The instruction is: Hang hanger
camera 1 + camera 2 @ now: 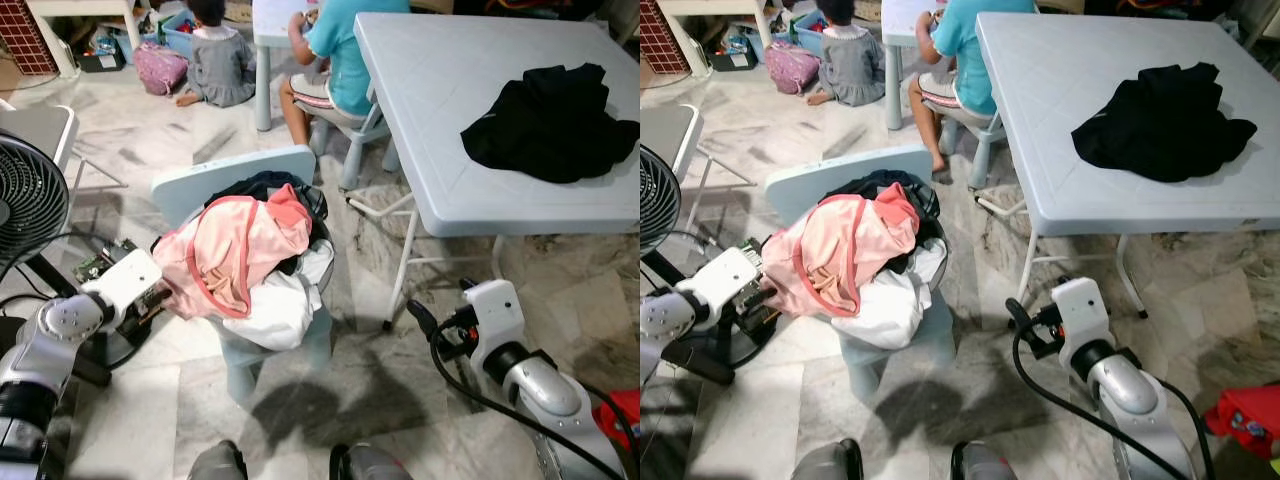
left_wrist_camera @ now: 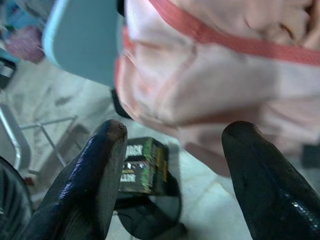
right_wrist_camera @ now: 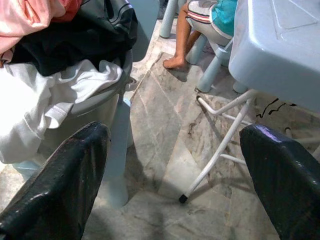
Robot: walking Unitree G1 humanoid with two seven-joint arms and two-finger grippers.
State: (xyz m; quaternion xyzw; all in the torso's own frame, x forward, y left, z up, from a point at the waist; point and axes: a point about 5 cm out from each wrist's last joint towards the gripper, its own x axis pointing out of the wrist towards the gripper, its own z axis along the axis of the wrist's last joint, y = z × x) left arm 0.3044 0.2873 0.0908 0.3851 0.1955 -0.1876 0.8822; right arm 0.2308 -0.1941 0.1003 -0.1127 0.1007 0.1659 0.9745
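Left gripper: the left gripper (image 2: 170, 175) sits low beside the heap, fingers spread wide with nothing between them, aimed at the pink garment (image 1: 240, 250). It looks lined up for a reach into the pile, not a grip yet.
Right gripper: the right gripper (image 3: 175, 180) hangs at about table-top height in front of the table, fingers parted and empty. Judging by its place, it waits clear of the pile.
Hanger: no hanger can be made out. If one is here it may be buried in the clothes; I cannot tell.
Laundry pile: the pink garment drapes over the top and down the robot's left side of the basket, a white cloth (image 1: 275, 310) spills over the front rim, dark clothes (image 1: 265, 185) lie underneath at the back. It is heaped high, so the top layer has to come off first.
Chair: a pale blue chair (image 1: 230, 175) stands under the basket, its back close to the pile.
Table: the grey folding table (image 1: 440, 120) on the right carries a black garment (image 1: 550, 120), bunched up, perhaps awaiting its hanger.
Fan: a black fan (image 1: 25, 205) stands near the left arm, a snag risk.
People: two people sit on the floor and at a small chair beyond, well apart from the arms.
Stage: early, by my read; nothing held, nothing hung.
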